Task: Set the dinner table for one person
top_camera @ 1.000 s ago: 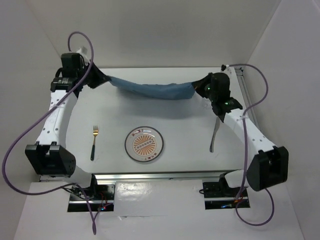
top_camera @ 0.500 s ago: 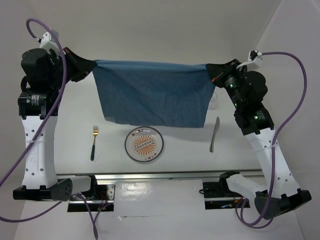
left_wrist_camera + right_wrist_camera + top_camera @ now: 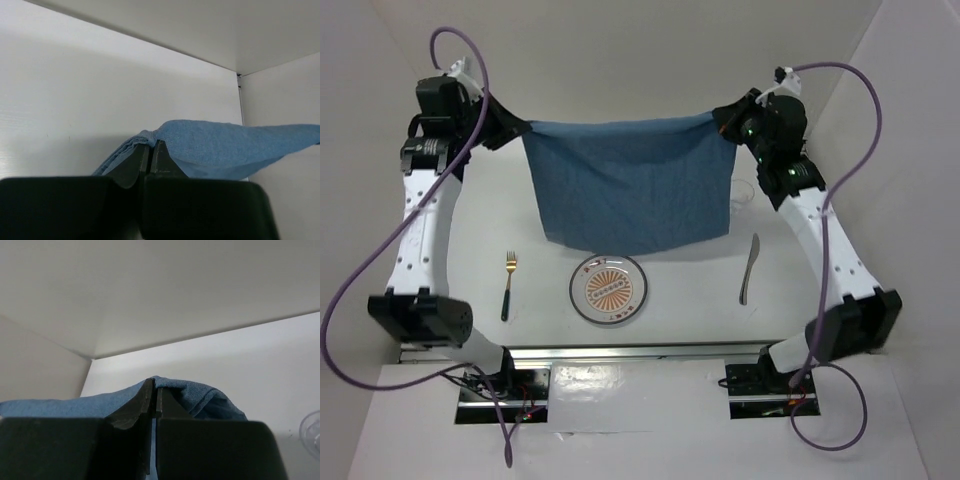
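Starting at the bottom of the overhead frame, we see our two arm bases at the near edge of the dinner table (image 3: pixel 680 325), the white top filling the middle of the frame. Just beyond that edge, in the lower centre, a round patterned plate (image 3: pixel 610 289) lies flat. A fork (image 3: pixel 508 285) lies well to its left and a knife (image 3: pixel 750 268) well to its right, both pointing away from us. Farther back a blue cloth (image 3: pixel 632 192) hangs spread between our arms, its lower hem ending just short of the plate in the picture. Our left gripper (image 3: pixel 517 131), at upper left, is pinched tight on the cloth's top left corner. Our right gripper (image 3: pixel 724 121), at upper right, is pinched on the top right corner.
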Robot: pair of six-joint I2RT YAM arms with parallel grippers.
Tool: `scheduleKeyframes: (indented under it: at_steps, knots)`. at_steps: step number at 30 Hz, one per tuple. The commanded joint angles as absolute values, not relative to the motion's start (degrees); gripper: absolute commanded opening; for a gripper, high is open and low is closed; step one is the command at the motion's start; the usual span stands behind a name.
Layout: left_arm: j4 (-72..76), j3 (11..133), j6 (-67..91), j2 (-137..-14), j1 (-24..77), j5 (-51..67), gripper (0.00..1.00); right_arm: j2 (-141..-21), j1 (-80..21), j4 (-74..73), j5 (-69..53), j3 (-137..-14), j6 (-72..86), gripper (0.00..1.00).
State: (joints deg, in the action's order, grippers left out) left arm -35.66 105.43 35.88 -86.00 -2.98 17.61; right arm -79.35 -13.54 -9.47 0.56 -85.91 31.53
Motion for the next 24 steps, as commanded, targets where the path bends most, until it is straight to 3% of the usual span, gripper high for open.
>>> scheduleKeyframes:
  at_steps: [1, 6, 11, 15, 24]
  knots:
    - [-31.6, 110.8, 34.3, -91.7, -3.4, 20.3, 0.00, -85.7, -10.2, -1.2, -3.2, -92.3, 29.2, 0.00]
    - [-32.3, 125.8, 34.9, -104.9, -4.0, 21.8, 0.00, -99.6, -7.9, 2.7, -7.2, -104.6, 29.7, 0.00]
    - [-29.2, 126.7, 36.5, -107.5, -6.1, 23.6, 0.00, -104.9, -6.6, 3.3, -9.8, -110.6, 30.2, 0.00]
    - [-24.9, 113.2, 37.0, -104.4, -6.6, 24.1, 0.00, -103.2, -6.6, 7.5, -10.3, -101.2, 31.4, 0.00]
    - [-19.5, 81.1, 35.9, -94.9, -7.1, 22.2, 0.02, -86.9, -6.1, 12.8, -12.0, -61.8, 36.0, 0.00]
